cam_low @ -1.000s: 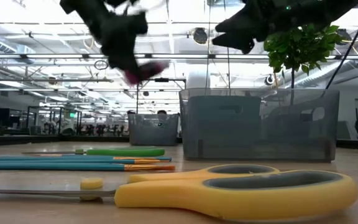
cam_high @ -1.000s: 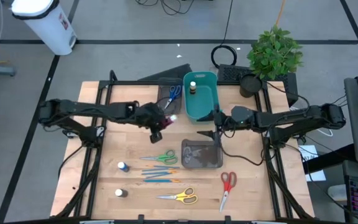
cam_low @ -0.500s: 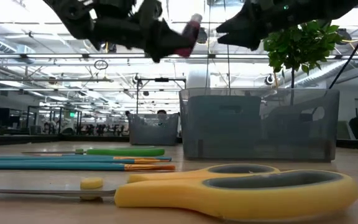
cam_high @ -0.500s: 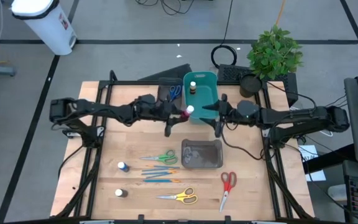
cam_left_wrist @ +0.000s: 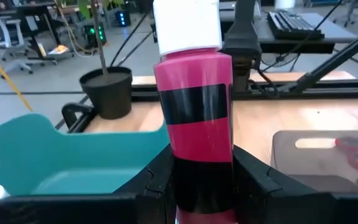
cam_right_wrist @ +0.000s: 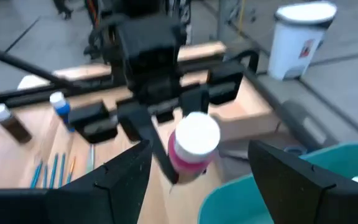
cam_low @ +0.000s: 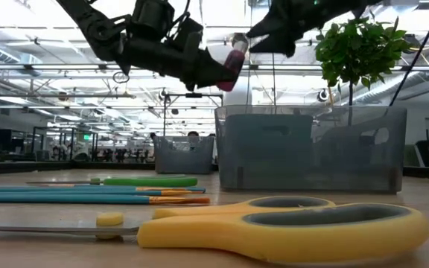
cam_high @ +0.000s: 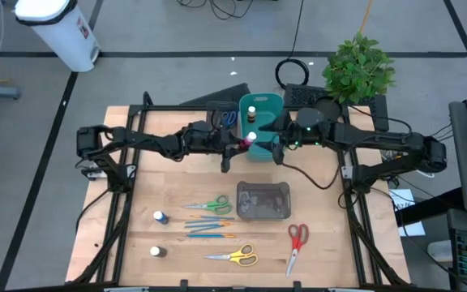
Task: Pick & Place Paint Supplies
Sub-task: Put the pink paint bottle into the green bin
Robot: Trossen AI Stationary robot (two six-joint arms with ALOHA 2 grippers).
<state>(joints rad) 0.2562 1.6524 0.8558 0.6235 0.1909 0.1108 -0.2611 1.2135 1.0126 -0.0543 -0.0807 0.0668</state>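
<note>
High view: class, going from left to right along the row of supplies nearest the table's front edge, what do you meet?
White-capped paint bottle → yellow scissors → red scissors.

Both arms are dark, near-black, built of slim tubular links joined by bulkier rounded joint housings. Black cables run loosely along the links and hang off them in loops. The right arm (cam_high: 355,142) carries small green indicator lights near its wrist. The left arm (cam_high: 148,142) has a blocky base joint at the table edge. Each gripper has two flat, angular black fingers (cam_right_wrist: 120,177) with stepped inner faces. The left gripper (cam_left_wrist: 201,177) has a squared black body with moulded, faceted finger mounts.
</note>
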